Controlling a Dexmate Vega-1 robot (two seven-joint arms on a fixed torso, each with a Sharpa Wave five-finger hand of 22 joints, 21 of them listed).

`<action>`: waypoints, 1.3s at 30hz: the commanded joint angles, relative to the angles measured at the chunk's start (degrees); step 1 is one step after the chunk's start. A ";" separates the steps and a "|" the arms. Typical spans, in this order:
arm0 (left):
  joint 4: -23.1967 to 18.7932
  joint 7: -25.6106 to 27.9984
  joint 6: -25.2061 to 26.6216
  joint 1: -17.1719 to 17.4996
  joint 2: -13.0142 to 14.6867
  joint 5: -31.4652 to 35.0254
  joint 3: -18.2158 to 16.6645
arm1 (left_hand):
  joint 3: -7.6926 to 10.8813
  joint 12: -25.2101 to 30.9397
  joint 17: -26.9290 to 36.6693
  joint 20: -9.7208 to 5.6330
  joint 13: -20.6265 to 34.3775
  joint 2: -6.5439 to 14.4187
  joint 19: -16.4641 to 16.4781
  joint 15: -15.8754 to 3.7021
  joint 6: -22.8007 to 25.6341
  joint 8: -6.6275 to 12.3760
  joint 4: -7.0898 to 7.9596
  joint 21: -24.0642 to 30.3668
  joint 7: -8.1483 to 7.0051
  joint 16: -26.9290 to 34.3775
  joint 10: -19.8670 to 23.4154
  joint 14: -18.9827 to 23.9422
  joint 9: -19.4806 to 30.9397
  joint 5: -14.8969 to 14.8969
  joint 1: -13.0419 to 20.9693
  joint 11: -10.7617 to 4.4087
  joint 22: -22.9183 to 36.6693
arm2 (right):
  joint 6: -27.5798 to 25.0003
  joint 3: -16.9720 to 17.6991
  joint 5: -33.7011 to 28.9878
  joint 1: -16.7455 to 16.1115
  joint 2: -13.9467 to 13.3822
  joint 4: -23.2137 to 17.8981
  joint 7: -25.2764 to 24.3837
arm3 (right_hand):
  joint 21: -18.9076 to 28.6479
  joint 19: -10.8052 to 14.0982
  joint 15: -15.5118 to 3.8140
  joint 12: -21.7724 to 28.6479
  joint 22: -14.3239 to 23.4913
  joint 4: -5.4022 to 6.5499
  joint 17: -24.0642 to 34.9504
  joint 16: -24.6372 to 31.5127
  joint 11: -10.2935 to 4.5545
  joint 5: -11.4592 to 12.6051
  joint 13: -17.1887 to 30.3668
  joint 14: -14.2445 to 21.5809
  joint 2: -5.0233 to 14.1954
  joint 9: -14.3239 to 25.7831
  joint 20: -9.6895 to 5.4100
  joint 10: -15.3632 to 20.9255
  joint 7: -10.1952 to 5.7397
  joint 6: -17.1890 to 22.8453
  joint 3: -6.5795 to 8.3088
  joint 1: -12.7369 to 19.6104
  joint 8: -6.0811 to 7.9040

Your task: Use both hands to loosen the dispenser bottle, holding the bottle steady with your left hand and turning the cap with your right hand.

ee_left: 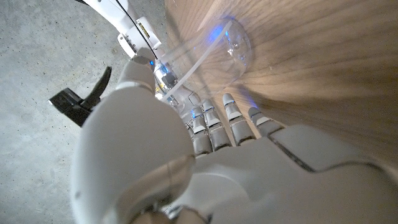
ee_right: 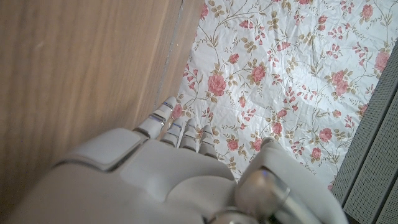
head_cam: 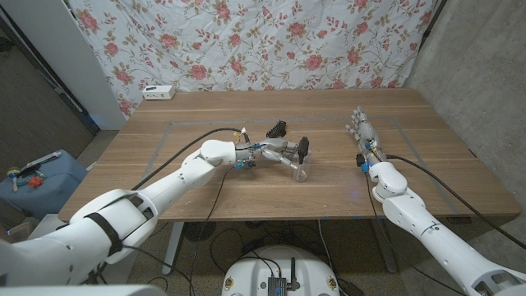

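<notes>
The clear dispenser bottle (head_cam: 297, 167) is at the table's middle, upright with its round base (ee_left: 234, 46) toward the wood. Its black pump head (head_cam: 278, 127) points up and also shows in the left wrist view (ee_left: 82, 99). My left hand (head_cam: 267, 150) reaches in from the left and is closing around the bottle's upper part, not yet gripping it. My right hand (head_cam: 362, 130) is well off to the right, fingers straight and together, holding nothing, about a hand's length from the bottle.
A small white box (head_cam: 159, 92) sits at the table's far left corner. A floral cloth (head_cam: 263, 41) hangs behind the table. Black cables run along both arms (head_cam: 185, 152). A blue crate (head_cam: 37, 177) stands on the floor to the left.
</notes>
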 commanded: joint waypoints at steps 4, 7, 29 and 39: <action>3.08 -2.65 0.28 -1.78 -1.89 0.00 0.91 | -0.23 0.37 0.06 -3.53 0.28 1.28 0.32 -7.74 2.58 0.04 -0.39 0.20 -2.45 -0.04 2.07 0.79 0.21 -0.18 2.61 -2.48 0.09 | 0.51 0.73 0.32 -1.58 -0.47 -1.18 -0.44 | 0.39 -0.22 -0.41 0.00 0.32 -0.39 -0.03 0.27 -0.04 0.41 0.20 0.23 -0.19 0.09 -1.54 -0.14 -0.27 -0.14 0.08 -0.19 0.37; 4.03 -3.01 -0.04 -2.09 -2.45 -0.02 1.00 | -0.18 0.24 0.05 -3.39 0.28 1.44 0.24 -7.81 2.51 -0.09 -0.46 0.17 -2.44 -0.07 1.92 0.79 0.20 -0.30 2.92 -2.39 0.09 | 0.50 0.93 0.40 -1.86 -0.68 -1.42 -0.48 | 0.40 -0.22 -0.35 0.01 0.32 -0.39 -0.03 0.25 -0.01 0.41 0.20 0.19 -0.20 0.08 -1.50 -0.13 -0.28 -0.19 0.08 -0.20 0.35; 11.60 -3.76 -3.50 -3.79 -6.81 -0.24 0.74 | 0.96 2.55 0.46 -5.37 1.97 4.75 2.90 -8.11 8.73 1.11 -0.69 0.62 -1.12 1.34 7.37 6.60 0.71 -4.14 7.24 -2.99 0.01 | 0.87 1.73 0.89 -3.50 -0.83 -2.19 -0.97 | 0.39 -0.29 -0.28 0.04 0.32 -0.38 -0.03 0.26 0.06 0.45 0.20 0.21 -0.17 0.09 -1.32 -0.06 -0.39 -0.12 0.08 -0.33 0.40; 11.83 -1.56 -4.72 -2.76 -7.17 -0.56 -0.16 | 1.11 4.06 0.95 -6.45 3.81 6.28 6.23 -7.77 13.17 2.28 -0.38 0.79 0.20 2.96 10.86 12.69 1.18 -7.00 8.26 -2.77 -0.03 | 0.49 1.67 0.68 -3.43 -0.99 -2.41 -1.08 | 0.40 -0.30 -0.20 0.03 0.33 -0.36 -0.03 0.28 -0.02 0.46 0.20 0.23 -0.15 0.09 -1.24 -0.09 -0.40 -0.09 0.08 -0.39 0.41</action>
